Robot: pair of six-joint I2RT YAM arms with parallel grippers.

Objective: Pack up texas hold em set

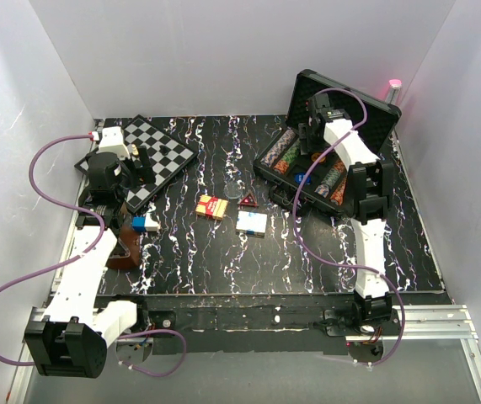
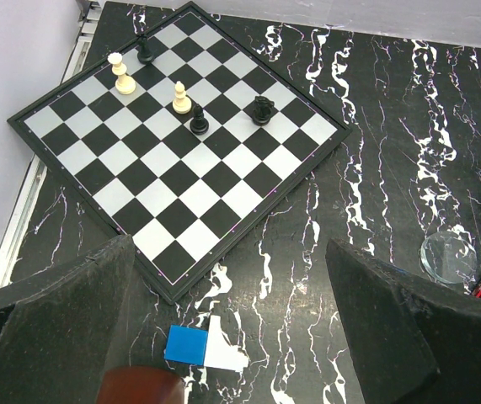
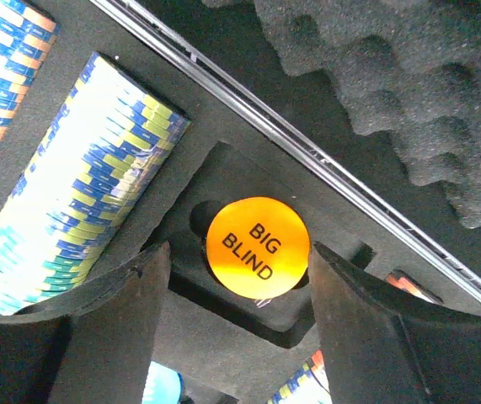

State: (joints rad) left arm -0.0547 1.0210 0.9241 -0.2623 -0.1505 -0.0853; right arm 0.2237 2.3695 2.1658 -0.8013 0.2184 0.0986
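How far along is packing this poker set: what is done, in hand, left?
Done: rows of chips lie in the open briefcase, and the yellow Big Blind disc sits in its foam recess. In hand: the right gripper hangs open astride that disc. Left: the red card box and the white-blue card box lie on the table, the briefcase is not yet shut, and the left gripper hangs open near the chessboard.

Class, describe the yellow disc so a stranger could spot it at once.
Find the open black case, far right on the table. Beside its chip rows, a foam pocket holds one flat disc. Unlike those striped chips, it is plain orange-yellow, printed BIG BLIND.
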